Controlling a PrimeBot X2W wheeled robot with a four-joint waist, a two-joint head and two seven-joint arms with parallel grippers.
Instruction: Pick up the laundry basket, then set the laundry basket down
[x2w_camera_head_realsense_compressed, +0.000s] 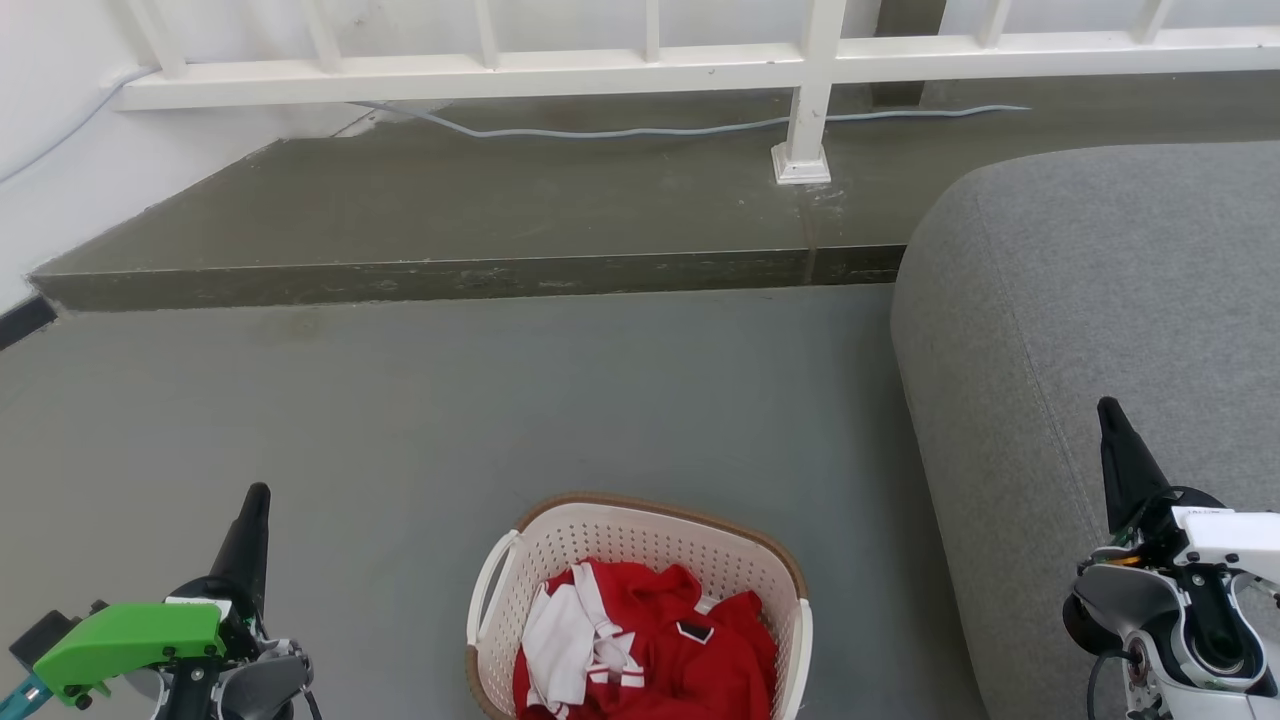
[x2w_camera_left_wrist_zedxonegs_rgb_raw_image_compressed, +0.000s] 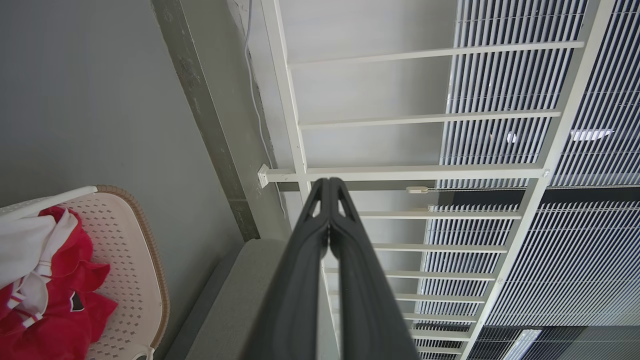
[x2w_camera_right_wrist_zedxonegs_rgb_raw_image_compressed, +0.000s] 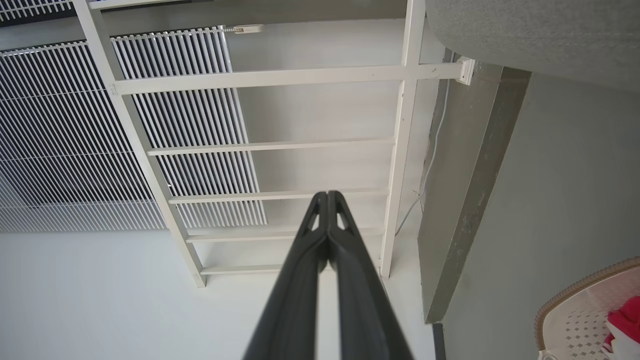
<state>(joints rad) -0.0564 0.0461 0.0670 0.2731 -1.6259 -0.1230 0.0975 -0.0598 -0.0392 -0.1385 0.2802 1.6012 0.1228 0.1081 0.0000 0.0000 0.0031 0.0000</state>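
The laundry basket (x2w_camera_head_realsense_compressed: 640, 535), cream-white and perforated with a brown rim, stands on the grey floor at the bottom centre of the head view, holding red and white clothing (x2w_camera_head_realsense_compressed: 640, 650). Its white handles show on its left and right sides. My left gripper (x2w_camera_head_realsense_compressed: 255, 495) is shut, well to the left of the basket and apart from it. Over the sofa to the basket's right, my right gripper (x2w_camera_head_realsense_compressed: 1108, 408) is also shut and empty. The left wrist view has the basket (x2w_camera_left_wrist_zedxonegs_rgb_raw_image_compressed: 135, 250) at lower left behind the shut left gripper (x2w_camera_left_wrist_zedxonegs_rgb_raw_image_compressed: 329, 181). In the right wrist view the basket (x2w_camera_right_wrist_zedxonegs_rgb_raw_image_compressed: 575, 320) sits at the lower right corner, beside the shut right gripper (x2w_camera_right_wrist_zedxonegs_rgb_raw_image_compressed: 327, 194).
A grey sofa (x2w_camera_head_realsense_compressed: 1100, 300) fills the right side, close to the basket. A raised concrete step (x2w_camera_head_realsense_compressed: 470, 275) crosses the floor ahead, with a white railing (x2w_camera_head_realsense_compressed: 810, 90) and a pale cable (x2w_camera_head_realsense_compressed: 600, 130) on it. A white wall stands at the left.
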